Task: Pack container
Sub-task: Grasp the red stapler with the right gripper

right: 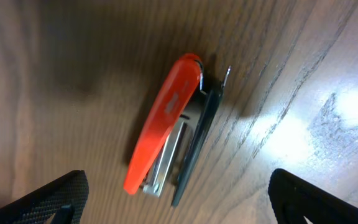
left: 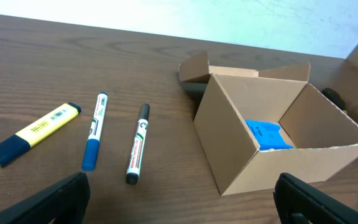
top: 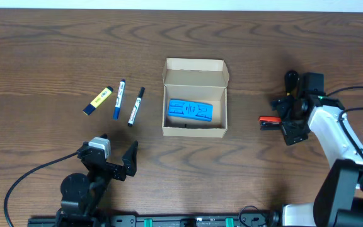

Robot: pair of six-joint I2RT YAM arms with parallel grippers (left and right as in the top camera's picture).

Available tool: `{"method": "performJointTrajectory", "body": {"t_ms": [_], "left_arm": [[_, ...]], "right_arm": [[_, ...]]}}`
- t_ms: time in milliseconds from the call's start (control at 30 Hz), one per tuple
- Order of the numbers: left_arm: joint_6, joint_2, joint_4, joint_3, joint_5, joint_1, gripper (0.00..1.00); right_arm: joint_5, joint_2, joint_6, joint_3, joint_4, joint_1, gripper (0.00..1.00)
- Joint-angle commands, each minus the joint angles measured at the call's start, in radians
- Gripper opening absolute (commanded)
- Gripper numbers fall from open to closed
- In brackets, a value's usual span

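Observation:
The container (top: 195, 70), a tan cardboard box with its flap lid open, stands mid-table and holds a blue object (top: 190, 110); it also shows in the left wrist view (left: 272, 158). A yellow highlighter (top: 97, 100), a blue pen (top: 118, 99) and a black pen (top: 136, 106) lie to its left. A red stapler (right: 169, 121) lies on its side to the right of the box. My right gripper (top: 288, 118) hovers open over the stapler, its fingers either side. My left gripper (top: 115, 157) is open and empty near the front edge.
The brown wooden table (top: 36, 57) carries everything. The three pens also show in the left wrist view, highlighter (left: 33, 134), blue pen (left: 95, 138), black pen (left: 138, 149). Cables trail from both arms at the front.

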Motion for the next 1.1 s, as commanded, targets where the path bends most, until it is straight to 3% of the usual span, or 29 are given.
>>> {"method": "performJointTrajectory", "body": {"t_ms": [0,400,600,667,833,1067], "left_arm": [[-0.003,-0.005,-0.002,-0.024,0.0,0.004,0.95],[-0.004,-0.005,-0.002,-0.024,0.0,0.004,0.95],[-0.003,-0.005,-0.002,-0.024,0.0,0.004,0.95],[-0.003,-0.005,-0.002,-0.024,0.0,0.004,0.95],[-0.004,-0.005,-0.002,-0.024,0.0,0.004,0.95],[-0.003,-0.005,-0.002,-0.024,0.0,0.004,0.95]], "right_arm": [[0.021,0.047,0.063,-0.004,0.01,-0.003,0.94],[0.017,0.182,0.062,0.064,-0.006,-0.003,0.92],[0.018,0.237,0.058,0.068,-0.007,-0.003,0.85],[0.022,0.246,0.058,0.068,-0.007,-0.003,0.81],[0.048,0.248,0.051,0.068,-0.007,-0.005,0.55],[0.047,0.248,0.024,0.075,-0.022,-0.005,0.31]]}}
